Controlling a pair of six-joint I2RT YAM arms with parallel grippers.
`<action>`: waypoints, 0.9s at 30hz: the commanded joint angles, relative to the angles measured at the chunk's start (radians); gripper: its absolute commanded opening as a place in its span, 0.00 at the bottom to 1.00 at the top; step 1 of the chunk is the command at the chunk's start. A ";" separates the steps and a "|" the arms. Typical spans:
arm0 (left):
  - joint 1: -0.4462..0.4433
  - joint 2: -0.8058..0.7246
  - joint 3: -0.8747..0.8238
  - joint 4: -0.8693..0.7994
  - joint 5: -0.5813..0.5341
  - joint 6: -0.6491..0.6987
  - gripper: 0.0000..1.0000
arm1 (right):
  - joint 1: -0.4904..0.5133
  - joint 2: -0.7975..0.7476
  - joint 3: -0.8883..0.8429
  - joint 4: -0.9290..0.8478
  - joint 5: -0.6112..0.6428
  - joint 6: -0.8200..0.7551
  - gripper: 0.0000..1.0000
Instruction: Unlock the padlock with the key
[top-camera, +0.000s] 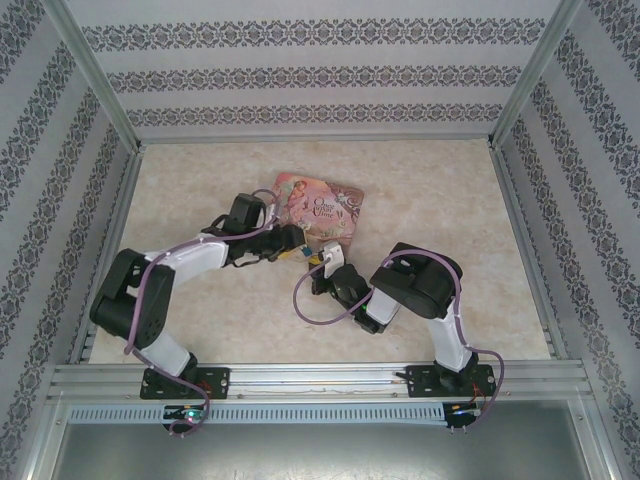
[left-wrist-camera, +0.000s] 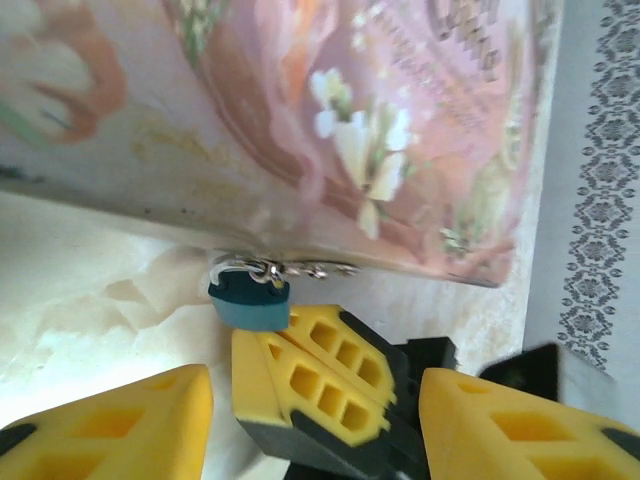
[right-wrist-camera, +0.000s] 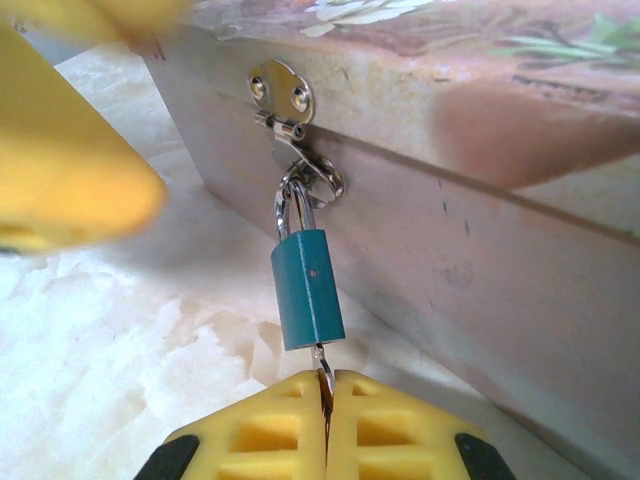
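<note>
Between the shut fingertips of the right gripper (right-wrist-camera: 326, 425), pinches the key (right-wrist-camera: 321, 366), meeting the underside of the padlock (right-wrist-camera: 307, 290) just ahead. Hangs from a hasp (right-wrist-camera: 285, 100) on the pink box (right-wrist-camera: 480, 230), wall close behind. Flanks both sides with the left gripper (left-wrist-camera: 315, 395), spread wide, holding nothing.

In my right wrist view, the padlock (right-wrist-camera: 308, 290) hangs mid-frame from the latch (right-wrist-camera: 285, 100) on the box (right-wrist-camera: 480, 200) front. The key (right-wrist-camera: 322, 375) is under it, touching its bottom, pinched in my right gripper (right-wrist-camera: 325, 425) at the bottom edge.
</note>
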 joint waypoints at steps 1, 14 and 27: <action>0.042 -0.084 -0.040 -0.010 0.001 0.026 0.61 | 0.010 -0.008 -0.012 0.047 -0.013 0.054 0.00; 0.144 -0.314 -0.261 0.186 -0.039 -0.031 0.70 | 0.007 -0.078 -0.033 0.044 -0.077 0.308 0.00; 0.146 -0.243 -0.379 0.451 0.031 -0.169 0.67 | -0.009 -0.135 -0.029 -0.014 -0.116 0.477 0.00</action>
